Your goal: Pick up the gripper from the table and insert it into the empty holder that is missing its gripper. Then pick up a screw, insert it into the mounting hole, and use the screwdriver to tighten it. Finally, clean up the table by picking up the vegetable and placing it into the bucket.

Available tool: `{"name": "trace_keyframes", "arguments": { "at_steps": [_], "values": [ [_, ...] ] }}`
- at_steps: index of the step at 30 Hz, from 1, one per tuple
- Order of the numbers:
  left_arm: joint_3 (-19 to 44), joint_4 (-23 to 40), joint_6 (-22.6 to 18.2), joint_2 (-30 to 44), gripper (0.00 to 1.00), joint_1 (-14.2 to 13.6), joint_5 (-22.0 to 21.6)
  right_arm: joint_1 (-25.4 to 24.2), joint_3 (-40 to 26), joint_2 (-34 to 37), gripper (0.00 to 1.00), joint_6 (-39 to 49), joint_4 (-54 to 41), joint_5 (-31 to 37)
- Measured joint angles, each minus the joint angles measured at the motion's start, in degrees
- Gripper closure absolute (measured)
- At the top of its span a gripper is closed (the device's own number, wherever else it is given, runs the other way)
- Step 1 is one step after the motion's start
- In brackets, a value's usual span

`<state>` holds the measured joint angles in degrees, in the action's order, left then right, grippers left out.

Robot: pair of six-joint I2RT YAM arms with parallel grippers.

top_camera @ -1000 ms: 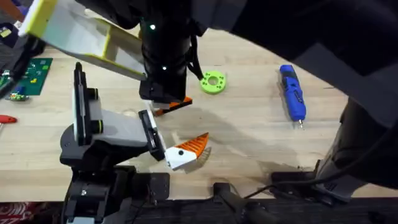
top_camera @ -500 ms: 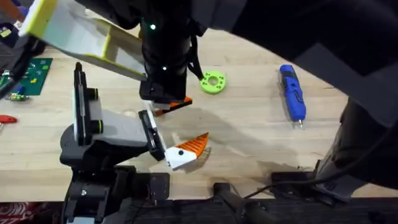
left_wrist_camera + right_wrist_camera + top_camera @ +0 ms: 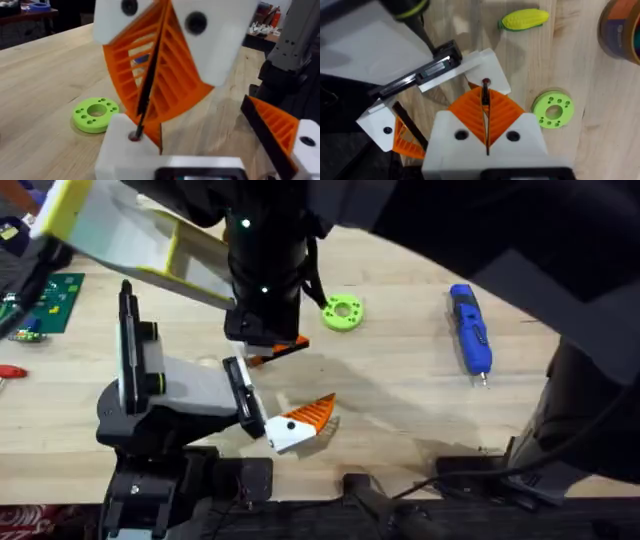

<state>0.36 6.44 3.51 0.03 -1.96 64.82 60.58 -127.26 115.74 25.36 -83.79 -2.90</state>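
- Overhead: holder [image 3: 170, 390] is part of the left hand, held above the table [image 3: 400, 400] at the L side, w/ the orange finger [image 3: 308, 416] touching its end. Right hand [image 3: 272, 352] hangs just beside that end. Screwdriver [image 3: 470, 330] lies well apart to the R, green ring [image 3: 342, 312] between them
- Left wrist: right hand's ribbed pads are pinched tight on a thin black pin [image 3: 150, 75], prob. the screw. Its tip sits at a hole in a white block [image 3: 125, 145]. Pin looks slightly tilted, so it could jam or skid off the hole if pushed down. Left hand: can't tell if open or closed
- Right wrist: same pinch seen from behind, pin tip at the hole. If the pads let go before the pin seats, it may tip over & roll off. Pushing hard could nudge the block out of line. Corn [image 3: 525, 19] & bucket [image 3: 622, 30] lie beyond, not yet dealt w/
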Motion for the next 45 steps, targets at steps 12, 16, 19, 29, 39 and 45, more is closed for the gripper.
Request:
{"name": "trace_keyframes", "arguments": {
  "at_steps": [12, 16, 19, 29, 39, 45],
  "values": [
    [0.0, 0.0, 0.02, 0.02, 0.013, 0.0, -0.02, 0.0, -0.06, 0.38, 0.99, 0.0, 0.15, -0.15],
    [0.0, 0.02, 0.21, 0.02, 0.013, 0.0, -0.02, 0.0, -0.09, 1.26, 0.99, 0.0, 0.17, -0.13],
    [0.0, 0.02, 0.39, 0.02, 0.013, 0.0, -0.02, 0.0, -0.09, 1.33, 0.99, 0.0, 0.17, -0.15],
    [0.0, 0.0, 0.37, 0.0, 0.013, 0.0, 0.0, 0.06, -0.09, 1.77, 0.99, 0.0, 0.82, -0.42],
    [0.0, 0.02, 0.98, 0.02, 0.013, 0.0, 0.07, 0.04, -0.24, 2.4, 0.99, 0.02, 1.11, -1.07],
    [0.0, 0.02, 1.03, 0.02, 0.013, 0.0, 0.07, 0.04, -0.24, 2.4, 0.99, 0.02, 1.13, -1.09]
  ]
}}
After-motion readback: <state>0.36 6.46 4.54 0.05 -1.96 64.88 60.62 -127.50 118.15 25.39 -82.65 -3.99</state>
